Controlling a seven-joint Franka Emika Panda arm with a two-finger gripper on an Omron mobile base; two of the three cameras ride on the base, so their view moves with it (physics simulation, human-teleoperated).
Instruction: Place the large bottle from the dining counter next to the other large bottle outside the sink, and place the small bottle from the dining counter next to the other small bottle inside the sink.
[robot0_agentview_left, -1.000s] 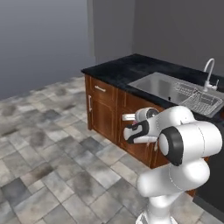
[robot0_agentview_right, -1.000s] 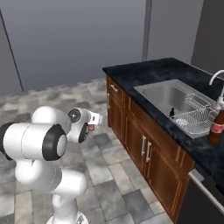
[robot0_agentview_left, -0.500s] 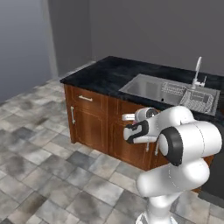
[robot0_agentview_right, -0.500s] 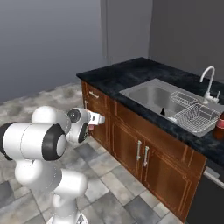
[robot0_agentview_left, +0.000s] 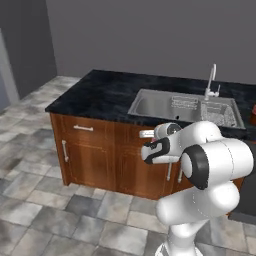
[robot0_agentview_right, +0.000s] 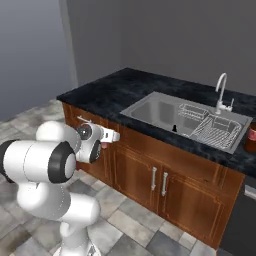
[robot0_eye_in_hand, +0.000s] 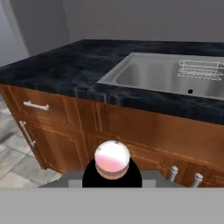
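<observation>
My base is still swinging round to face the sink (robot0_agentview_right: 165, 112) squarely, my gripper (robot0_eye_in_hand: 112, 177) clenched on the small bottle (robot0_eye_in_hand: 112, 160), carried low before the cabinets, delivery pending.

A pale pinkish rounded bottle end (robot0_eye_in_hand: 112, 159) sat low and central, against a dark round shape. Beyond stood a black marbled counter (robot0_eye_in_hand: 65, 65) over reddish-brown cabinets (robot0_eye_in_hand: 65, 131). The sink (robot0_eye_in_hand: 148, 74) held a wire rack (robot0_eye_in_hand: 201, 69) and a small black object (robot0_eye_in_hand: 190, 91).
</observation>
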